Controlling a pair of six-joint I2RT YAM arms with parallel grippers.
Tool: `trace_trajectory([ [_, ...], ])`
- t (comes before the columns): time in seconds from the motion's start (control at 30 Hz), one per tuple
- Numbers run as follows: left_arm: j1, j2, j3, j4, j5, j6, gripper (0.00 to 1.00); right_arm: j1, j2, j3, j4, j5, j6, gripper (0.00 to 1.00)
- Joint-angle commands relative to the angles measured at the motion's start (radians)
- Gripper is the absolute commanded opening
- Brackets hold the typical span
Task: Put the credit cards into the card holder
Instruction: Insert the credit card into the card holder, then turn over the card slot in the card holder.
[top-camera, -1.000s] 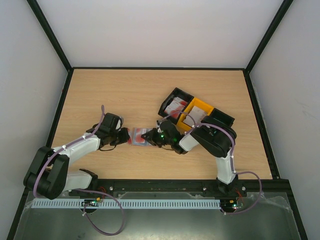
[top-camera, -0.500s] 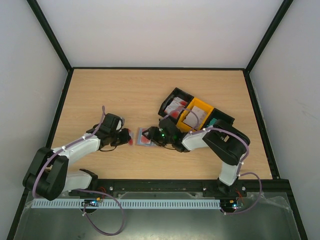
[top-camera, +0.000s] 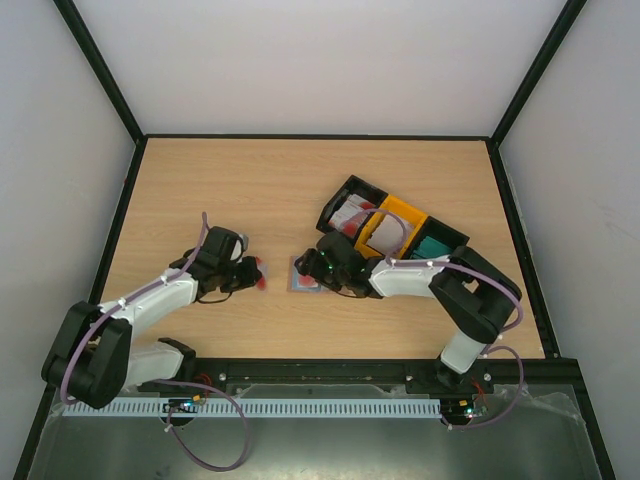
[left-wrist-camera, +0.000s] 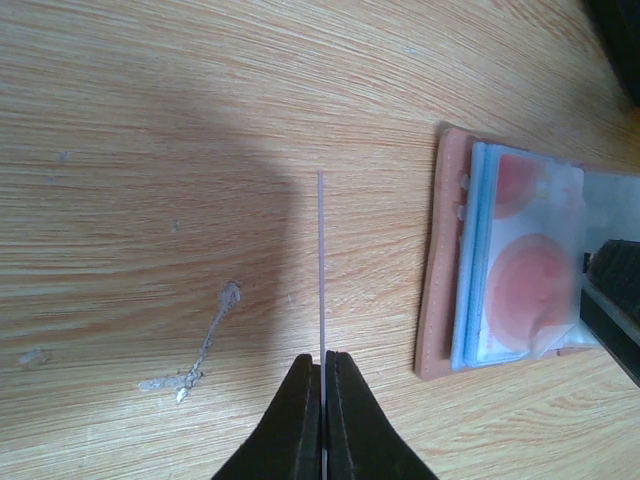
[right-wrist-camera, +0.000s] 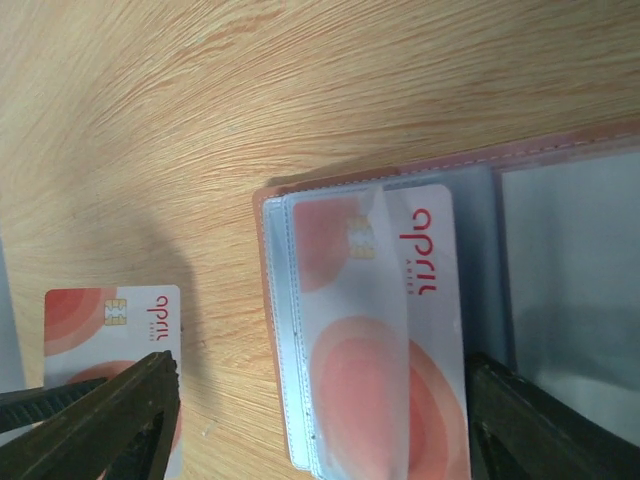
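We see the reddish-brown leather-like folding card holder (top-camera: 299, 278) lying open on the light wooden tabletop (top-camera: 250, 180), between the ends of the two arms. Inside it, a red-and-white plastic credit card (right-wrist-camera: 410, 340) sits partly under a clear plastic sleeve (right-wrist-camera: 335, 300), with its lettered side uncovered. The right fingers (right-wrist-camera: 110, 425) stand wide apart above the holder, one on either side of that card, and they clamp nothing.

The left fingers (left-wrist-camera: 298, 420) are pressed together on a second red-and-white credit card (right-wrist-camera: 115, 320). In the left wrist view we see it edge-on, as a thin pale line running out from the fingertips. In the right wrist view we see its face, with the chip and the red lettering. This held card is near the holder's outer edge but apart from it, with bare wood between them. We cannot tell whether it touches the tabletop.

Beyond the right arm, three small trays lie in a slanting row. A black tray (top-camera: 360, 186) holds red-and-white cards (top-camera: 350, 213), a yellow tray (top-camera: 405, 212) holds whitish cards (top-camera: 383, 232), and another black tray (top-camera: 452, 236) holds a teal card (top-camera: 432, 247).
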Motion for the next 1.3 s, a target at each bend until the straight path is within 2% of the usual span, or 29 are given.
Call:
trace_trajectory([
  [0.0,-0.004,-0.023,0.021,-0.012,0.020,0.006,0.03,0.011,-0.053,0.014,-0.128,0.089,-0.010,0.77],
  [0.1,-0.004,-0.029,0.022,-0.008,0.029,0.004,0.03,0.012,-0.078,0.008,-0.152,0.130,-0.019,0.77],
  [0.3,-0.004,-0.040,0.025,0.016,0.072,0.001,0.03,0.028,-0.093,0.067,-0.300,0.264,-0.085,0.68],
  [0.37,-0.005,-0.042,0.026,0.026,0.093,0.000,0.03,0.030,-0.095,0.071,-0.326,0.286,-0.116,0.61],
  [0.5,-0.017,-0.042,0.025,0.060,0.128,-0.017,0.03,0.041,-0.074,0.114,-0.369,0.282,-0.194,0.39],
  [0.57,-0.030,-0.035,0.021,0.090,0.140,-0.034,0.03,0.050,-0.056,0.140,-0.381,0.264,-0.223,0.34],
  [0.87,-0.112,0.029,0.010,0.240,0.135,-0.102,0.03,0.097,0.070,0.257,-0.506,0.297,-0.308,0.36],
  [1.07,-0.139,0.072,-0.009,0.295,0.126,-0.129,0.03,0.102,0.083,0.257,-0.558,0.379,-0.284,0.29],
  [1.27,-0.143,0.088,-0.005,0.284,0.105,-0.123,0.03,0.103,0.076,0.235,-0.555,0.378,-0.253,0.20],
])
